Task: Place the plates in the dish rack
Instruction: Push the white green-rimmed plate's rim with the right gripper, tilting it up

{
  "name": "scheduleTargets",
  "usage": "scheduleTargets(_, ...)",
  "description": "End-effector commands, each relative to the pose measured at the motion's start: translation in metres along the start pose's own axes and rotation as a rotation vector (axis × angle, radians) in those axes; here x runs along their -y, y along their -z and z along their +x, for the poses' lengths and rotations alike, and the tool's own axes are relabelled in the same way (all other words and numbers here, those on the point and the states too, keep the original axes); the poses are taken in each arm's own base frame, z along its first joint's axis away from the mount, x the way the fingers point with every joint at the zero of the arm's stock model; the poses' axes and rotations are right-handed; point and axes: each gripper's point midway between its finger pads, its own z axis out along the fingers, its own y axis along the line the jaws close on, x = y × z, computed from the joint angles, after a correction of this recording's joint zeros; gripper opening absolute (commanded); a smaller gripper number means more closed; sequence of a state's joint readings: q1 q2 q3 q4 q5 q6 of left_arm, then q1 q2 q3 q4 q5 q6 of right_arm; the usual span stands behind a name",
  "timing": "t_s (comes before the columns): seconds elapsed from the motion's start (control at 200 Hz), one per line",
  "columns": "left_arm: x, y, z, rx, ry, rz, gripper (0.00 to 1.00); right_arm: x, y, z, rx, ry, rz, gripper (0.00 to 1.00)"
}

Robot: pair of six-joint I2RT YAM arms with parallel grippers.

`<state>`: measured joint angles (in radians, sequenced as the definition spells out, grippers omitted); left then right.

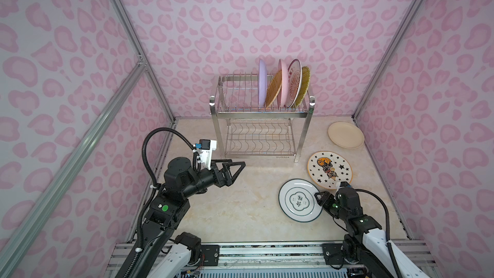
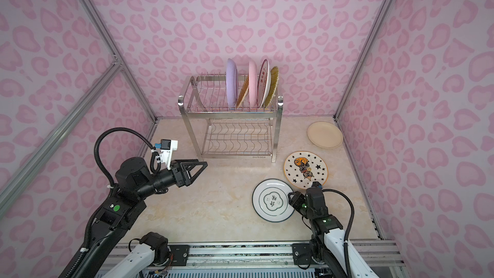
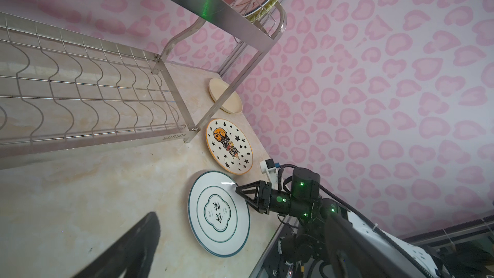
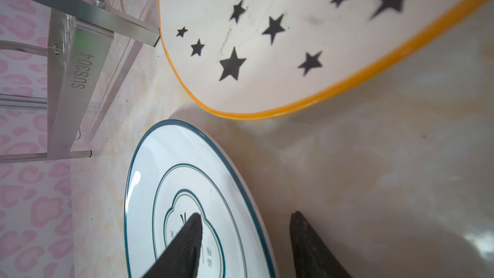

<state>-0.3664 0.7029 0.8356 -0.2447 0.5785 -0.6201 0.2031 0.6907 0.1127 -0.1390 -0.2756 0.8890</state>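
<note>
Straddling ring-emblem plate [image 1: 298, 200] rim on marbled tabletop [image 1: 240, 209]: right pincer [image 4: 246, 215] half-spread, left pincer [image 1: 238, 162] wide; pink-blotched walls [image 1: 267, 9].

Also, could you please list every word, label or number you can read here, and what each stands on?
"SUS304": stamped on the dish rack, bottom front bar.
Dark characters, centre of the white ring-emblem plate: too small.
Red characters on the racked orange-radial plate: too blurred.

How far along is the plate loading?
Done: five stand in the top tier of the dish rack: lilac plate, woven plate, pink plate, orange-radial plate, yellow plate. In hand: the right gripper, open, straddles the rim of the ring-emblem plate, not yet clamped; the left gripper hovers open. Left: that one, the star plate and the cream plate, flat on the table.
</note>
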Motion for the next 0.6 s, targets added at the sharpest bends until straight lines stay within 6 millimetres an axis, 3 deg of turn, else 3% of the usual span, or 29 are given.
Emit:
scheduleTargets(0.0, 0.003, -0.001, -0.006, 0.021, -0.010, 0.011, 0.97, 0.012, -0.006, 0.019, -0.093, 0.028, 0.045, 0.54)
scheduleTargets(0.28, 0.003, 0.001, -0.005, 0.022, -0.011, 0.010, 0.97, 0.005, -0.016, 0.026, -0.140, 0.105, 0.069, 0.47)
scheduleTargets(0.375, 0.001, 0.001, -0.002, 0.019, -0.007, 0.008, 0.97, 0.006, -0.020, 0.028, -0.153, 0.113, 0.080, 0.38)
scheduleTargets(0.595, -0.001, 0.004, 0.003, 0.020, -0.007, 0.003, 0.97, 0.003, -0.022, 0.025, -0.138, 0.119, 0.075, 0.28)
